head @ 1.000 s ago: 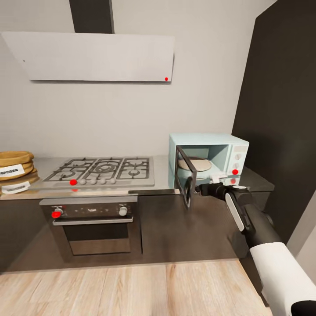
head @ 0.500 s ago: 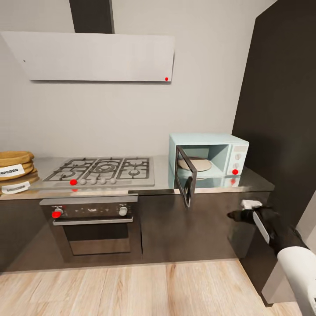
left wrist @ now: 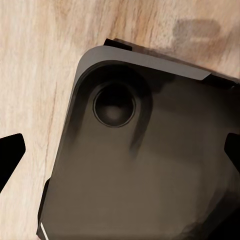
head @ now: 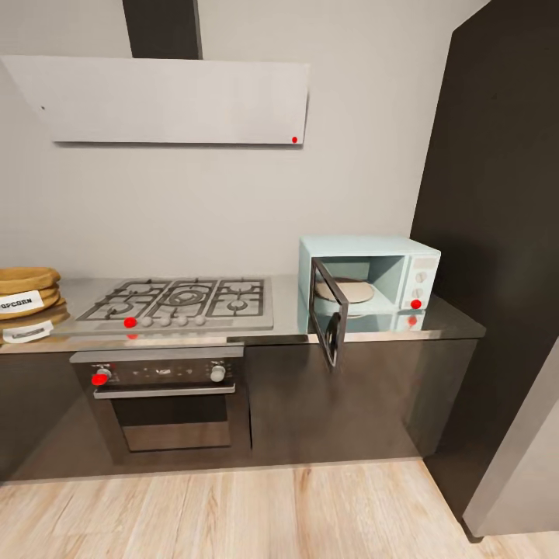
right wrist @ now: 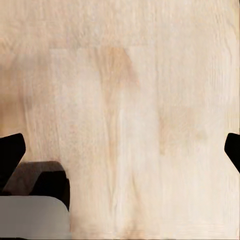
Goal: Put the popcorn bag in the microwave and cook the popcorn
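Popcorn bag point(head: 23, 303) cut off by head view's left edge; label reads only "OPCORN", first letter lost at the edge. Bag contents not visible. Countertop point(head: 287, 330) runs out of frame at left. Microwave point(head: 369, 279) door stands ajar, edge-on to camera; glass face not readable, and it screens the left part of the cavity. Knob markings on the side panel too small to tell. Oven point(head: 159, 404) dial markings likewise illegible. Range hood point(head: 167, 99) chimney cropped by top edge. Left gripper point(left wrist: 120, 155): the dark fingertips point(left wrist: 10, 155) show at the frame edges; same for right gripper point(right wrist: 120, 155), fingertips point(right wrist: 10, 155) clipped.
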{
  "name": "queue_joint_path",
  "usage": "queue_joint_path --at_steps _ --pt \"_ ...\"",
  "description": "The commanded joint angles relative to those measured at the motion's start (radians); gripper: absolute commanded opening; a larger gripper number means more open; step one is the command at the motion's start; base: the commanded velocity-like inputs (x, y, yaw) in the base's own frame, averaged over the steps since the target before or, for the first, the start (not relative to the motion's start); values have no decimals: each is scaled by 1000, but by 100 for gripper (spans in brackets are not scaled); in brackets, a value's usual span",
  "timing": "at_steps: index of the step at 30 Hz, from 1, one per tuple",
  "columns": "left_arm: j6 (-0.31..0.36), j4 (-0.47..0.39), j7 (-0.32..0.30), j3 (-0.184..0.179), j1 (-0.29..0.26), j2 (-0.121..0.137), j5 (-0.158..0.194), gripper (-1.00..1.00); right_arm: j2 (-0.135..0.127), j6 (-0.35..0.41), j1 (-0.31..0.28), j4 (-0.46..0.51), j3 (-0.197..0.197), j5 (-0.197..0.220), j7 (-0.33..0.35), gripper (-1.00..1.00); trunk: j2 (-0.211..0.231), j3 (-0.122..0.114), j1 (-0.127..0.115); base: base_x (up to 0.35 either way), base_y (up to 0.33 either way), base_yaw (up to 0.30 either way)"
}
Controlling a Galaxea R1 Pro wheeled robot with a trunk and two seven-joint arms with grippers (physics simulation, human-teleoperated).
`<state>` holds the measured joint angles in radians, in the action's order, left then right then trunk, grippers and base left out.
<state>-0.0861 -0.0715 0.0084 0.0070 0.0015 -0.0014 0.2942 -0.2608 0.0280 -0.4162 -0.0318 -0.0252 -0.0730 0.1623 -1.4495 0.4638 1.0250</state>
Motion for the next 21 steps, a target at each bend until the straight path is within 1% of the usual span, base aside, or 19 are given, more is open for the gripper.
queue_joint_path --at_steps 1,3,4,5,6,8,12,17,21 --pt "-2 -1 1 0 0 0 3 100 15 -25 53 -1 -5 -5 -11 100 0 1 0 0 0 0" --pt "-3 -1 1 -1 0 0 3 100 38 -60 133 -2 -7 6 -24 100 0 1 0 0 0 0" --pt "-3 -1 1 -1 0 0 3 100 59 -90 188 -2 -8 16 -29 100 0 1 0 0 0 0" --pt "-3 -1 1 -1 0 0 4 100 91 -118 238 -2 -8 22 -34 100 0 1 0 0 0 0" --pt "-3 0 1 -1 0 0 5 100 110 -128 256 -2 -8 25 -43 100 0 1 0 0 0 0" --pt "-3 1 2 -1 0 0 5 100 131 -134 270 -2 -7 24 -63 100 0 1 0 0 0 0" --pt "-3 1 2 -1 0 0 5 100 138 -148 275 -2 -7 23 -70 100 0 1 0 0 0 0" --pt "-3 1 2 -1 0 -2 5 100 141 -138 275 0 -8 25 -74 100 0 1 0 0 0 9" --pt "-3 1 2 -1 0 -2 5 100 142 -139 275 0 -4 18 -74 100 0 1 0 0 0 201"
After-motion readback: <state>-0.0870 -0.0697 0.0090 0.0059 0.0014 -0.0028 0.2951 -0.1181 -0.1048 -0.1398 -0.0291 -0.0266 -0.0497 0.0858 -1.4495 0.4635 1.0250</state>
